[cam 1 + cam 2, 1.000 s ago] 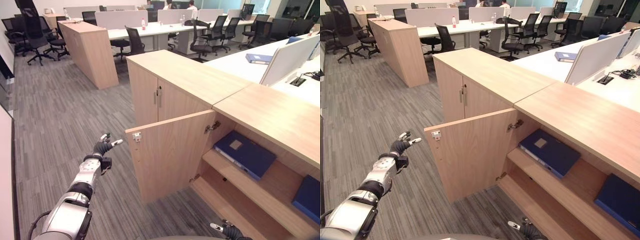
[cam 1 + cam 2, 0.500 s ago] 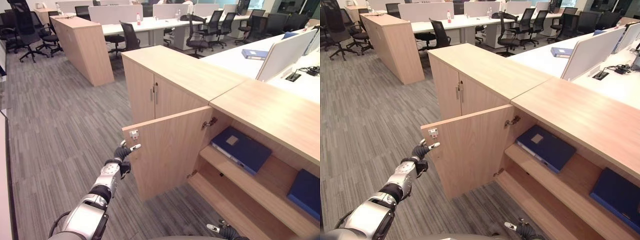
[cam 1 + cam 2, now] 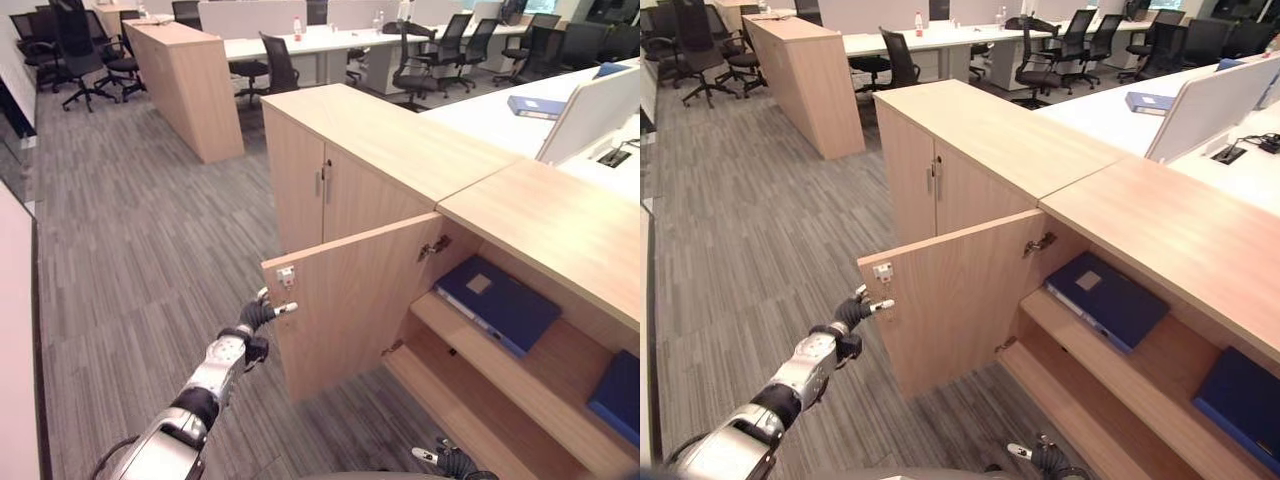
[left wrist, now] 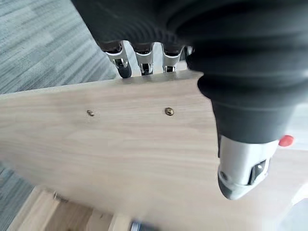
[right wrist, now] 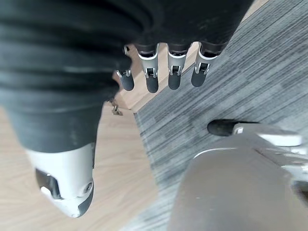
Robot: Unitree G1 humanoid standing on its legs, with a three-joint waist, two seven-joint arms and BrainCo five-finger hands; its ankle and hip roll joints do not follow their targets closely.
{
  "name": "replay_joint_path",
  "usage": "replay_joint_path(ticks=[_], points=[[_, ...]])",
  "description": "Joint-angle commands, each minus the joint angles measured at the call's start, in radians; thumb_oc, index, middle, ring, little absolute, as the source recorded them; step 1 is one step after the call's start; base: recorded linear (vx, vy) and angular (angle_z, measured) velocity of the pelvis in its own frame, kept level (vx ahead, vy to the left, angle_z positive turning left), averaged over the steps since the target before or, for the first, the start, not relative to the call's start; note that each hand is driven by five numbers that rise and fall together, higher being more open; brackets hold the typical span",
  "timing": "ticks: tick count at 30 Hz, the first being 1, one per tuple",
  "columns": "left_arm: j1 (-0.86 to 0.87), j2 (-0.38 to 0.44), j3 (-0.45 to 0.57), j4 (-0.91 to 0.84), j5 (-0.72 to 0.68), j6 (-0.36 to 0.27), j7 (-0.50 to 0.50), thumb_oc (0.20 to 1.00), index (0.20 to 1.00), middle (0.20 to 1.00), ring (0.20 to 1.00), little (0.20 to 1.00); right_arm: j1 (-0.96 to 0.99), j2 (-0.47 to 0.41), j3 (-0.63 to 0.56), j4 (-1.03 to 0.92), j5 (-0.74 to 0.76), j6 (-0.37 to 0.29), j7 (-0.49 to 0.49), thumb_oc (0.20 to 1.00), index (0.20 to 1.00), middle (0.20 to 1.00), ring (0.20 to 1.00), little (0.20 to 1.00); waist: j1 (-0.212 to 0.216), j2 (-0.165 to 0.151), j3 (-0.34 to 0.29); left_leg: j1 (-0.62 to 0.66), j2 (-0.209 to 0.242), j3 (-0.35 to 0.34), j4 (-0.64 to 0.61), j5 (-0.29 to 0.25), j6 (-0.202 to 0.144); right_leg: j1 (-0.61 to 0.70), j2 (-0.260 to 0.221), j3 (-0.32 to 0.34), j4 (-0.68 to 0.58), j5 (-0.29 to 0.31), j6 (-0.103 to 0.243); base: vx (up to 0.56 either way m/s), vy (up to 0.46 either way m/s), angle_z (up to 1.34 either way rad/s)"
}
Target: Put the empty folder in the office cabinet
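Folders: two blue ones (image 3: pixel 497 303) (image 3: pixel 616 396) inside the cabinet (image 3: pixel 520 225), one door (image 3: pixel 345 305) open.

The left arm reaches forward from the lower left, its silver-grey forearm slanting up toward the free edge of the open cabinet door (image 3: pixel 350 300). The left hand (image 3: pixel 262 313) sits at that edge, just below the door's top corner, wrist under its dark ribbed cover. In the left wrist view its fingers (image 4: pixel 144 61) run straight over the door's edge with the dark tips at the wood, and the thumb (image 4: pixel 243 168) lies apart along the door's face, curled round nothing. The right hand (image 3: pixel 447 460) hangs low, below the door's hinged side, its fingers (image 5: pixel 174 72) relaxed and straight and holding nothing.
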Motion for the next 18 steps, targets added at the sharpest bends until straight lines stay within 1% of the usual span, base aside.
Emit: replay_joint_path(ticks=[1,2,5,6,7,8,10,11,13,16,18], points=[[-0.021,-0.018,-0.061,-0.090,-0.002,-0.009,-0.157,1.000,1.000,1.000,1.000,1.000,-0.062,0.009,-0.003,-0.011,0.007,-0.015,0.025,1.000,1.000,1.000,1.000,1.000,0.013,0.011,0.011,-0.012,-0.016,-0.050,0.013,-0.056,0.017,-0.029,-0.045,-0.008,0.076,-0.016,0.089,-0.05,0.014,0.02],[0.012,0.003,-0.062,-0.144,-0.018,-0.004,-0.177,1.000,1.000,1.000,1.000,1.000,-0.060,0.009,-0.007,-0.011,0.007,-0.016,0.027,1.000,1.000,1.000,1.000,1.000,0.019,0.012,0.012,-0.013,-0.017,-0.052,0.013,-0.056,0.017,-0.027,-0.047,-0.012,0.077,-0.017,0.089,-0.02,0.012,0.07],[0.052,0.025,-0.061,-0.203,-0.041,0.006,-0.199,1.000,1.000,1.000,1.000,1.000,-0.053,0.013,-0.011,-0.021,0.005,-0.015,0.030,1.000,1.000,1.000,1.000,1.000,0.024,0.014,0.012,-0.014,-0.018,-0.055,0.013,-0.056,0.018,-0.027,-0.049,-0.017,0.078,-0.017,0.089,-0.02,0.013,0.11],[0.086,0.048,-0.069,-0.278,-0.080,0.018,-0.234,1.000,1.000,1.000,1.000,1.000,-0.052,0.016,-0.017,-0.008,0.007,-0.015,0.031,1.000,1.000,1.000,1.000,1.000,0.032,0.017,0.013,-0.019,-0.019,-0.061,0.013,-0.054,0.019,-0.028,-0.052,-0.024,0.082,-0.016,0.088,-0.05,0.012,0.10],[0.104,0.064,-0.071,-0.317,-0.096,0.029,-0.251,1.000,1.000,1.000,1.000,1.000,-0.054,0.017,-0.019,-0.001,0.006,-0.015,0.031,1.000,1.000,1.000,1.000,1.000,0.035,0.018,0.015,-0.021,-0.021,-0.063,0.013,-0.053,0.020,-0.029,-0.054,-0.026,0.084,-0.015,0.088,-0.08,0.024,0.13],[0.131,0.106,-0.074,-0.402,-0.122,0.039,-0.281,1.000,1.000,1.000,1.000,1.000,-0.056,0.020,-0.027,0.011,0.013,-0.013,0.033,1.000,1.000,1.000,1.000,1.000,0.041,0.021,0.017,-0.026,-0.024,-0.065,0.013,-0.051,0.021,-0.033,-0.058,-0.031,0.088,-0.012,0.090,-0.05,0.016,0.12],[0.133,0.109,-0.073,-0.406,-0.123,0.041,-0.281,1.000,1.000,1.000,1.000,1.000,-0.056,0.021,-0.027,0.011,0.013,-0.013,0.033,1.000,1.000,1.000,1.000,1.000,0.041,0.020,0.017,-0.027,-0.024,-0.064,0.013,-0.051,0.022,-0.033,-0.058,-0.031,0.088,-0.012,0.090,-0.02,0.006,0.04],[0.153,0.133,-0.070,-0.448,-0.153,0.056,-0.304,1.000,1.000,1.000,1.000,1.000,-0.057,0.024,-0.028,0.017,0.019,-0.013,0.035,1.000,1.000,1.000,1.000,1.000,0.043,0.023,0.020,-0.030,-0.027,-0.064,0.013,-0.050,0.023,-0.040,-0.062,-0.029,0.093,-0.007,0.092,-0.05,0.022,0.02],[0.166,0.158,-0.062,-0.482,-0.167,0.059,-0.323,1.000,1.000,1.000,1.000,1.000,-0.063,0.024,-0.029,0.027,0.021,-0.011,0.038,1.000,1.000,1.000,1.000,1.000,0.046,0.027,0.026,-0.033,-0.030,-0.054,0.013,-0.051,0.025,-0.050,-0.064,-0.033,0.096,0.003,0.095,-0.07,0.023,-0.05],[0.177,0.172,-0.044,-0.503,-0.190,0.064,-0.327,1.000,1.000,1.000,1.000,1.000,-0.074,0.023,-0.025,0.037,0.018,-0.010,0.038,1.000,1.000,1.000,1.000,1.000,0.049,0.029,0.033,-0.035,-0.031,-0.039,0.013,-0.051,0.026,-0.063,-0.065,-0.037,0.098,0.014,0.097,-0.07,0.005,-0.10],[0.171,0.174,-0.032,-0.517,-0.191,0.059,-0.318,1.000,1.000,1.000,1.000,1.000,-0.099,0.019,-0.019,0.042,0.011,-0.005,0.036,1.000,1.000,1.000,1.000,1.000,0.052,0.036,0.049,-0.038,-0.029,-0.012,0.013,-0.050,0.025,-0.085,-0.074,-0.061,0.119,0.032,0.105,-0.10,0.001,-0.18]])
